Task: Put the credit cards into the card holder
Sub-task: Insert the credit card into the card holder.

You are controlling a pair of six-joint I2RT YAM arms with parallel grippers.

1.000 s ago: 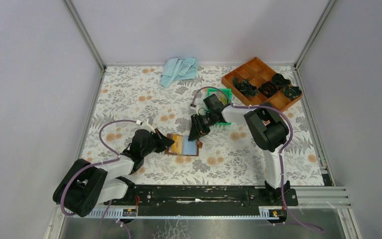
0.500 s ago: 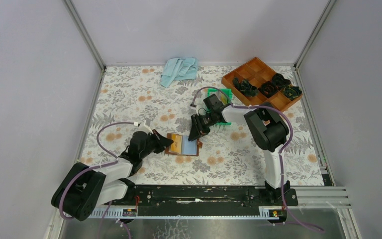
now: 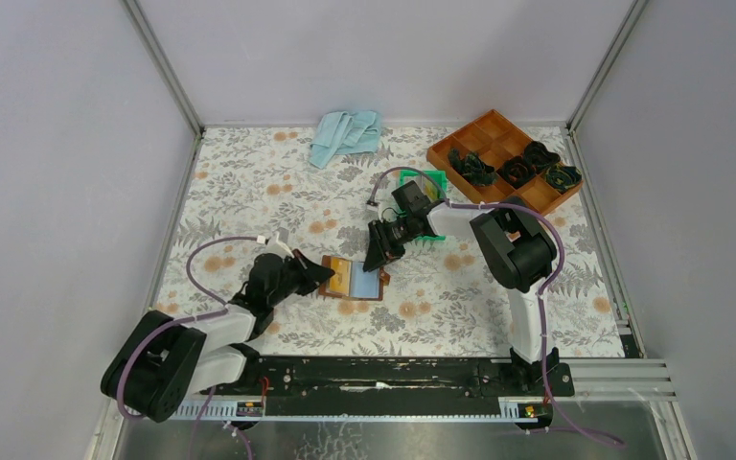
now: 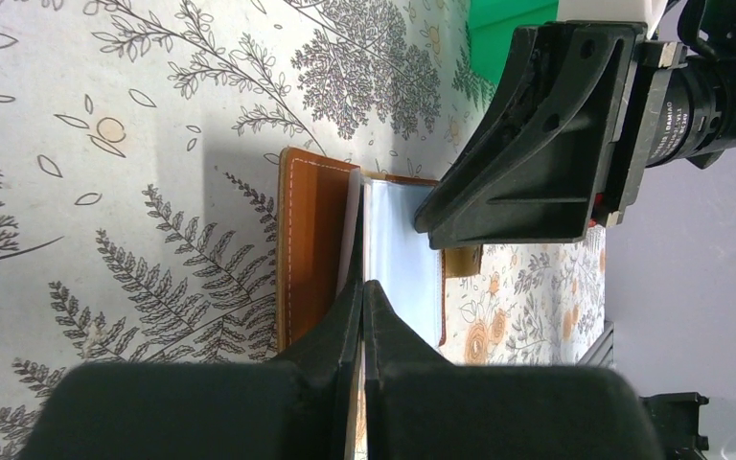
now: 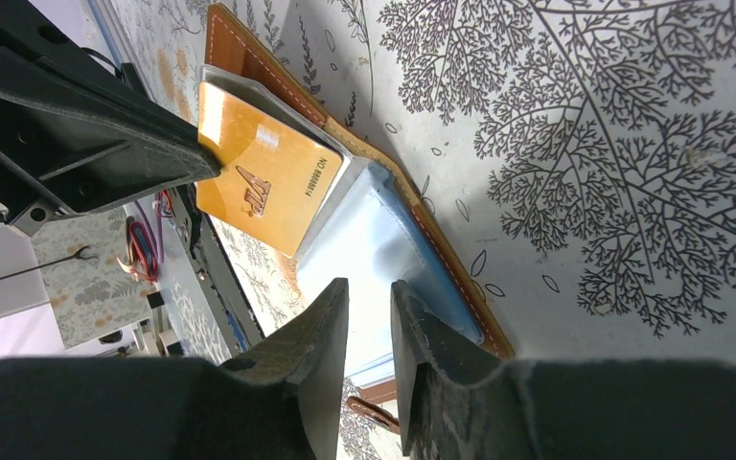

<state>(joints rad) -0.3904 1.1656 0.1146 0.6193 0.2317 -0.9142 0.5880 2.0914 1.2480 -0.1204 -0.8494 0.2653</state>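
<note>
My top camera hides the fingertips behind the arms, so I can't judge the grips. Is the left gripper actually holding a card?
Observer: It looks so. In its wrist view the left gripper is shut on a thin edge, and a pale sliver shows between its fingers.
Operator: And the right one?
Observer: The right gripper is open with nothing between its fingers, poised over the light blue card. I cannot tell if it touches.
Operator: Is the gold card in a slot?
Observer: It appears not. Its printed face lies uncovered on top of the card holder.
</note>
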